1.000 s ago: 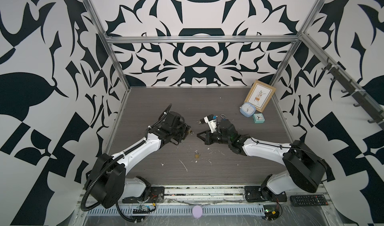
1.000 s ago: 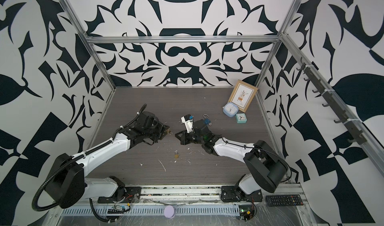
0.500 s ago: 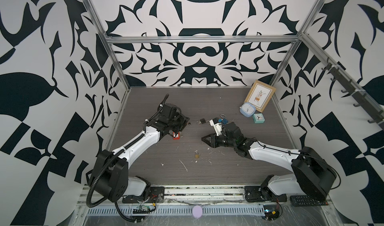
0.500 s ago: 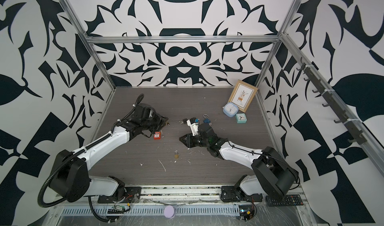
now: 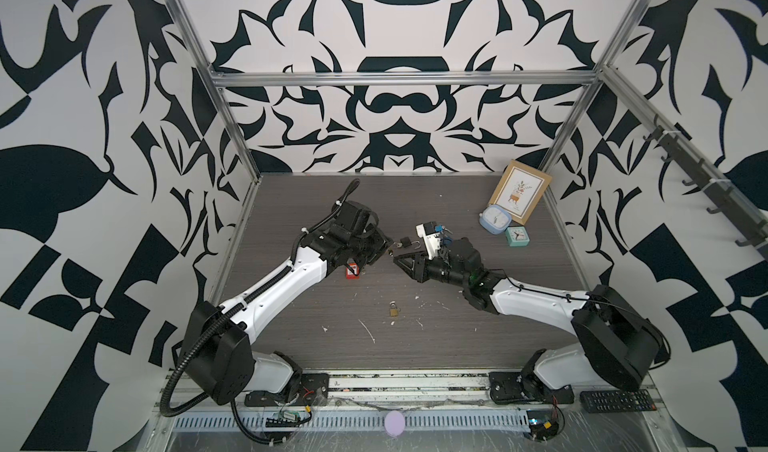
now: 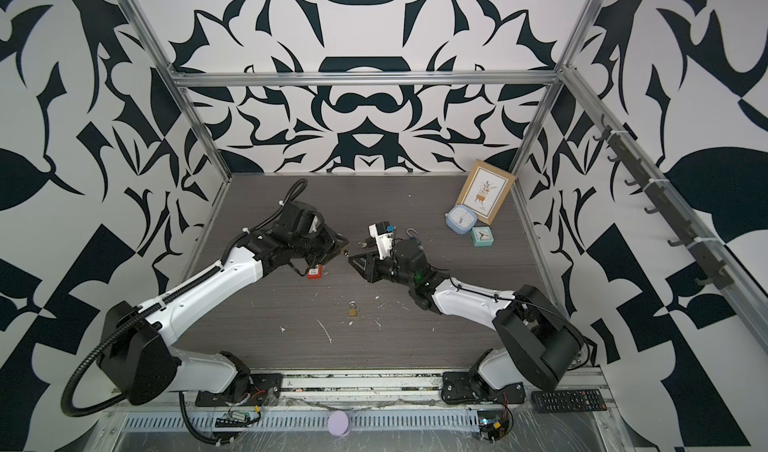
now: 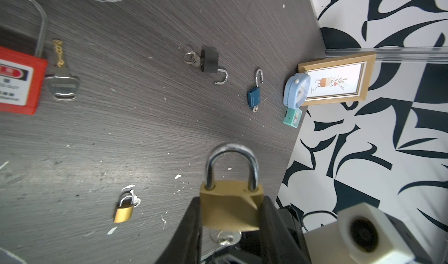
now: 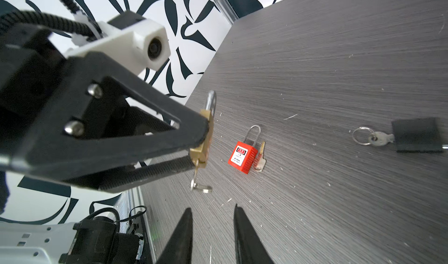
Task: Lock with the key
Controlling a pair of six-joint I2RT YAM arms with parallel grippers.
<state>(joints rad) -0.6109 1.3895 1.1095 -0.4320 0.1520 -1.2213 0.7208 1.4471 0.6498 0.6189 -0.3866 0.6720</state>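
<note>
your right gripper sits nearest, fingers slightly parted and empty. just beyond hangs the key, seated in the brass padlock that your left gripper clamps by its body. shackle looks pressed home; next, pinch the key and turn it.

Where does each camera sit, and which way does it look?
Top views: high at the front, looking down on the table; the left arm and right arm whole.
Left wrist: on the left arm, looking along the left gripper shut on the brass padlock.
Right wrist: on the right arm, past the open right gripper at that padlock.
Shared: both wrist views show the red padlock.
</note>
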